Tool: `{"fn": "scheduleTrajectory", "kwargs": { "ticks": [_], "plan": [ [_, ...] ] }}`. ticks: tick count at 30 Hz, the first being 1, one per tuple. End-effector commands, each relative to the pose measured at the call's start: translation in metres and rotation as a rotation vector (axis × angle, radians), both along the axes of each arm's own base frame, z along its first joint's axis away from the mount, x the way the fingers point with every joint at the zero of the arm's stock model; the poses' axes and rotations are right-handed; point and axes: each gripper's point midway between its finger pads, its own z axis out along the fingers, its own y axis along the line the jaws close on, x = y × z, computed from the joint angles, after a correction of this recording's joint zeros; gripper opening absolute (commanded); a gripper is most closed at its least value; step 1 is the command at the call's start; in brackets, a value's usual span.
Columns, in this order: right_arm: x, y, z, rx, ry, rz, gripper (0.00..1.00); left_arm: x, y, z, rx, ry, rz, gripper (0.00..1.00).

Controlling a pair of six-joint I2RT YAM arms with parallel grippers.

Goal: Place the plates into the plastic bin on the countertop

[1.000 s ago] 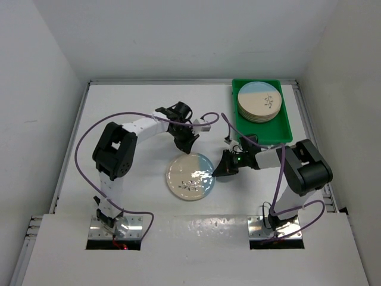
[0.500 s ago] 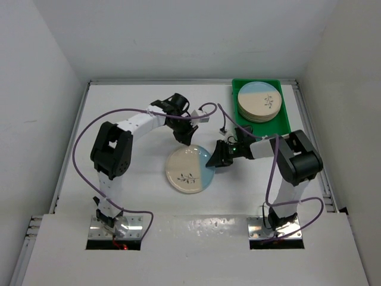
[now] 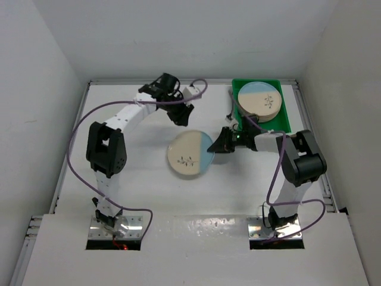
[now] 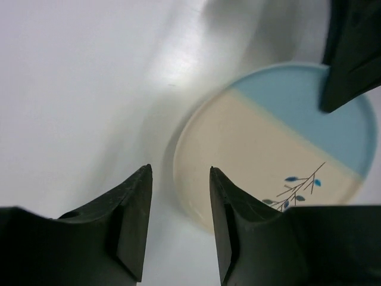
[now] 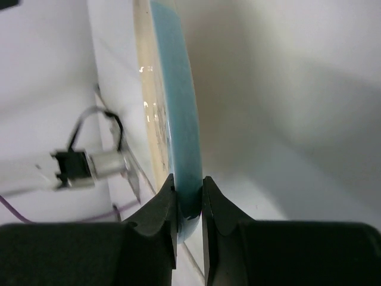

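- The right jaws are pinched shut on the blue rim of 1 plate [image 3: 189,155]. The right wrist view shows that rim [image 5: 181,137] caught only near their tips.
- The plate hangs over the middle of the surface [image 3: 155,196], between the 2 arms and just left of the plastic bin [image 3: 284,116]. The shadow beside it suggests it is lifted and somewhat tilted.
- The left jaws stand moderately apart with nothing between them. They are near the plate's far edge but not touching it.
- The bin holds a stack of plates [image 3: 260,100] at its far end, and some bare green shows at the near end.
- The step in hand looks like carrying this plate rightward into the bin.
- The grip is shallow and on 1 edge, so the plate could pivot or slip. A slow, smooth carry with the plate brought closer to level would suit.
- The plate's low edge should clear the bin's near wall before it descends.
- It should settle on the stack or the bare floor before the jaws part. Dropping it risks a chip.
- The left arm is best kept away from that path.
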Motion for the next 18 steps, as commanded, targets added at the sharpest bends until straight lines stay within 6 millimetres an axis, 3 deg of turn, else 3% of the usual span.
{"fn": "scheduleTrajectory", "kwargs": {
  "ticks": [1, 3, 4, 6, 7, 8, 9, 11, 13, 18],
  "plan": [
    [0.08, -0.017, 0.119, 0.143, -0.336, -0.096, 0.0, 0.049, 0.046, 0.067, -0.025, -0.162, 0.172, 0.47],
    [0.118, -0.035, 0.152, 0.146, -0.419, -0.221, 0.0, 0.066, 0.068, 0.08, -0.003, -0.204, 0.259, 0.49],
    [0.134, -0.055, 0.162, 0.156, -0.423, -0.306, 0.0, 0.071, 0.077, 0.084, 0.0, -0.213, 0.293, 0.49],
    [0.176, -0.113, 0.177, 0.171, -0.435, -0.576, 0.0, 0.079, 0.099, 0.084, 0.018, -0.219, 0.346, 0.49],
    [0.184, -0.13, 0.177, 0.177, -0.435, -0.643, 0.0, 0.078, 0.104, 0.086, 0.018, -0.221, 0.355, 0.49],
    [0.194, -0.167, 0.17, 0.184, -0.397, -0.792, 0.0, 0.077, 0.111, 0.088, 0.019, -0.223, 0.369, 0.49],
    [0.204, -0.185, 0.181, 0.222, -0.432, -0.889, 0.0, 0.075, 0.112, 0.087, 0.02, -0.22, 0.369, 0.5],
    [0.211, -0.226, 0.168, 0.215, -0.418, -1.043, 0.0, 0.068, 0.114, 0.077, 0.031, -0.194, 0.368, 0.5],
    [0.218, -0.248, 0.157, 0.201, -0.399, -1.147, 0.0, 0.064, 0.116, 0.074, 0.043, -0.188, 0.374, 0.5],
    [0.227, -0.284, 0.142, 0.122, -0.416, -1.261, 0.0, 0.06, 0.122, 0.066, 0.053, -0.167, 0.383, 0.5]
  ]
}}
